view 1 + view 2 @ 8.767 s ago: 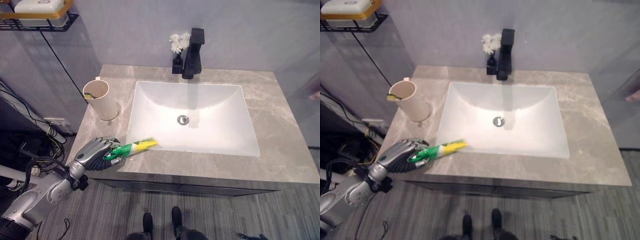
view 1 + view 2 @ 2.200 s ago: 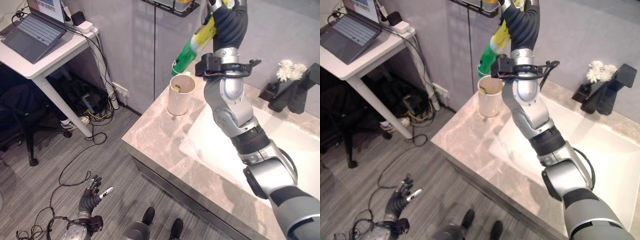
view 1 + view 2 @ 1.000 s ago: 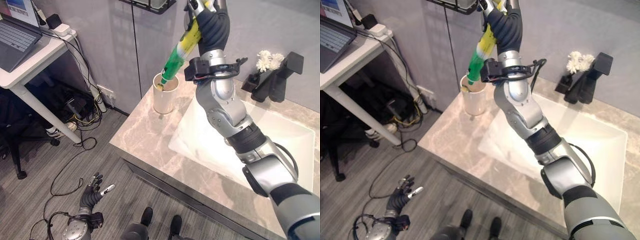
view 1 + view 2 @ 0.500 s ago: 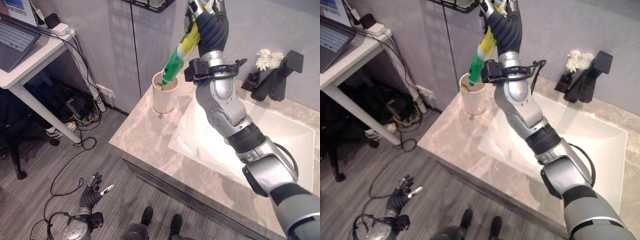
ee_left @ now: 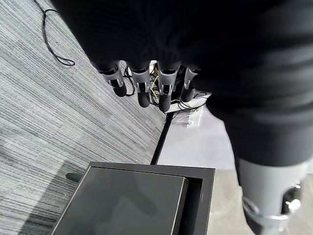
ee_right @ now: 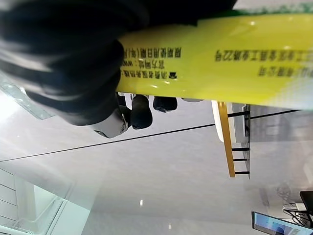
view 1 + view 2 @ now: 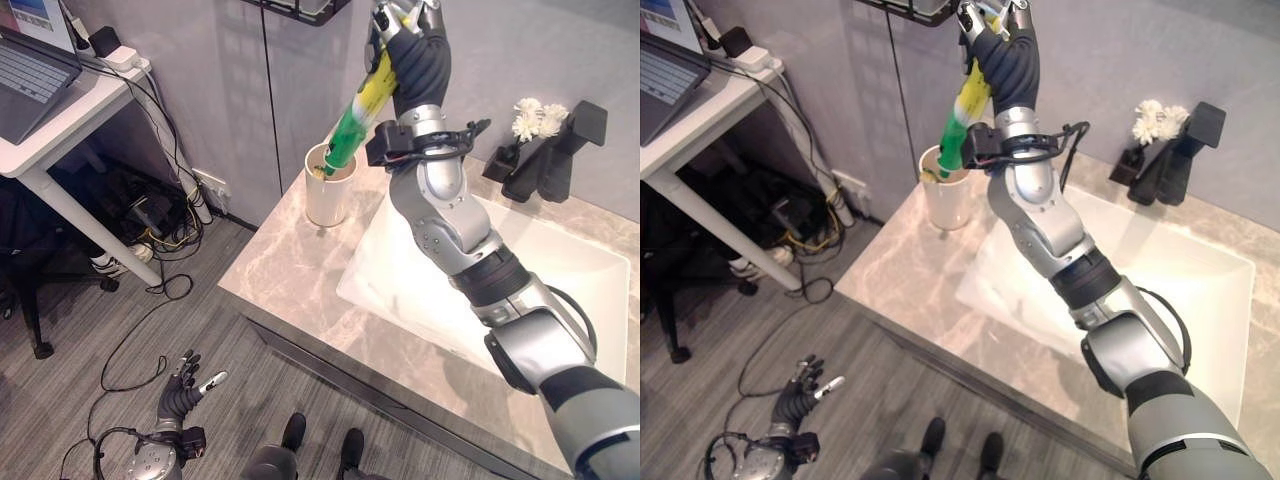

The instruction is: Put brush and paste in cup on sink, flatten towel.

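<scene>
A grey striped floor [image 7: 90, 400] runs under a marble vanity tabletop [image 7: 300, 290] set against a grey wall, and low over that floor, nearest the camera, the left hand [image 7: 180, 395] hangs with its fingers [image 5: 142, 88] straight and spread, holding nothing. Off to the left stands a white desk [image 7: 55, 140] with a laptop [image 7: 25, 75] on it and a tangle of wires below. On the tabletop a white rectangular sink [image 7: 520, 290] takes up the middle, and a cream cup [image 7: 328, 188] stands upright at the far left corner, just beside the sink's rim. The right arm reaches up over the sink towards that corner, and the right hand [image 7: 408, 45], high above the cup, has its fingers [image 6: 139, 110] curled round the yellow upper end of the paste tube [image 7: 358, 115]. The tube slants down with its green end at the cup's mouth, touching or just inside the rim. Along the far edge of the tabletop, behind the sink, stand a black tap [image 7: 560, 150] and a small dark vase of white flowers [image 7: 525, 125]
</scene>
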Motion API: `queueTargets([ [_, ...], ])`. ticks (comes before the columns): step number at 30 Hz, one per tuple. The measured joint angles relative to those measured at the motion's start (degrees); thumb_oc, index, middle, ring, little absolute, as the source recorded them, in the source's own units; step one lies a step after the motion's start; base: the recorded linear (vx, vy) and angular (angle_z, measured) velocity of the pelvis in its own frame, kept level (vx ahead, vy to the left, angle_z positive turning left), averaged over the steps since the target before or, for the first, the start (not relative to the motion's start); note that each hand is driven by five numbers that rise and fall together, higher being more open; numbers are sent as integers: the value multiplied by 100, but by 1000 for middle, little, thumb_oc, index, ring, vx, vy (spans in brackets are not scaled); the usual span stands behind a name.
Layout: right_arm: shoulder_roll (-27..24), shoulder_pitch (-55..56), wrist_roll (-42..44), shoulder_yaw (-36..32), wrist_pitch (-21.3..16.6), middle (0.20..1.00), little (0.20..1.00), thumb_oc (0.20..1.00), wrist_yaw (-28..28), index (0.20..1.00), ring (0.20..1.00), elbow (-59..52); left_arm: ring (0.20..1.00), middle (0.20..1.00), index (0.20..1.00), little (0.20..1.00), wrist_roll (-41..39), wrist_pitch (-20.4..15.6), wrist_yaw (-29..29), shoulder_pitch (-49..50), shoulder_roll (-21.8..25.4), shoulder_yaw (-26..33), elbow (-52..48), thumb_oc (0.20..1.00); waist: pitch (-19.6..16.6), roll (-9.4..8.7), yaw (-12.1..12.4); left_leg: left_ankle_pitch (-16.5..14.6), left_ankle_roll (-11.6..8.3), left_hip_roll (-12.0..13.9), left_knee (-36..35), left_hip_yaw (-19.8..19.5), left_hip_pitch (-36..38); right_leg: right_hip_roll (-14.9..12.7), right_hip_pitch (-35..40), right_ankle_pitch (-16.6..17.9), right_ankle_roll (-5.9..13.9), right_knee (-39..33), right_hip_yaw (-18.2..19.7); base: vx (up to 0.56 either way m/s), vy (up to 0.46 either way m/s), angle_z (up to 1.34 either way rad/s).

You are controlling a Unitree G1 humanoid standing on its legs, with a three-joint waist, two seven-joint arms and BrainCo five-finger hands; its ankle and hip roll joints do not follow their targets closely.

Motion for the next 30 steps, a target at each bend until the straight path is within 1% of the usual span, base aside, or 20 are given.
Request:
queueTargets([
  [18, 232, 2, -5, 59, 34, 200, 200, 200, -3, 200, 200, 256, 1000, 1000, 1000, 1000, -7, -1, 5, 0, -1, -1, -91, 1000, -8, -12, -7, 0, 0, 1, -4, -3, -27, 0, -27, 3, 5, 0, 0, 0, 0, 0],
  [19, 264, 2, -6, 60, 37, 341, 341, 341, -3, 341, 341, 409, 1000, 1000, 1000, 1000, -20, -2, 5, 0, -1, -1, -125, 1000, -11, -18, -7, 0, 0, 1, -4, -3, -26, 0, -26, 3, 5, 0, 0, 0, 0, 0],
  [20, 266, 2, -6, 63, 41, 580, 580, 580, -2, 580, 580, 452, 1000, 1000, 1000, 1000, -27, -2, 5, 2, -1, 0, -125, 1000, -11, -18, -7, 0, 0, 2, -4, -3, -27, 0, -26, 4, 5, 0, 0, 0, 0, 0],
  [21, 266, 2, -5, 64, 45, 1000, 1000, 1000, 0, 1000, 1000, 483, 1000, 1000, 1000, 1000, -29, -3, 4, 2, -1, 0, -125, 1000, -12, -19, -8, 0, 0, 2, -3, -3, -26, 0, -26, 4, 6, 0, 0, 0, 0, 0],
  [30, 273, 2, -8, 68, 47, 1000, 1000, 1000, 4, 1000, 1000, 566, 1000, 1000, 1000, 1000, -58, -4, 4, 2, -1, 0, -159, 1000, -13, -22, -7, 0, 0, 2, -4, -3, -26, 1, -26, 5, 7, 0, 1, 0, 0, 0],
])
